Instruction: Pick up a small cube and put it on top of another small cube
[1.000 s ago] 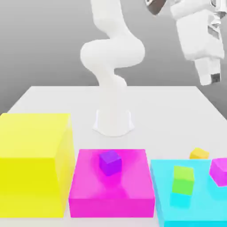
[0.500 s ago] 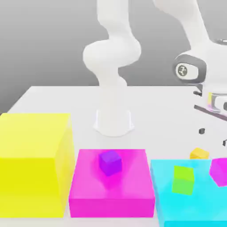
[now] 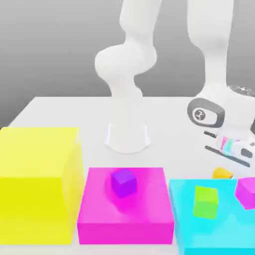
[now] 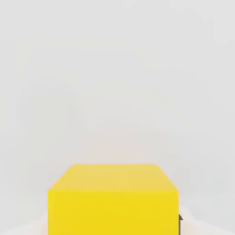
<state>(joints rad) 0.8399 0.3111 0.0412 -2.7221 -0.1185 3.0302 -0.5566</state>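
A small yellow cube (image 3: pixel 222 173) rests on the white table (image 3: pixel 64 112), just behind the cyan block (image 3: pixel 187 224) on the exterior view's right. My gripper (image 3: pixel 226 163) has come down onto it from above. In the hand view the yellow cube (image 4: pixel 112 202) sits right between the jaws, and a dark finger pad (image 4: pixel 180 219) presses against its side, so the gripper is shut on it. Other small cubes lie nearby: a purple cube (image 3: pixel 123 182) on the magenta block (image 3: pixel 124 219), and a green cube (image 3: pixel 205 201) and a magenta cube (image 3: pixel 246 191) on the cyan block.
A large yellow block (image 3: pixel 37 184) stands at the exterior view's left, taller than the magenta and cyan blocks beside it. The arm's white base (image 3: pixel 127 135) stands mid-table behind the magenta block. Bare table surface runs behind the blocks.
The hand dropped from high on the exterior view's right down to the yellow cube. Its jaws went from open to shut around that cube.
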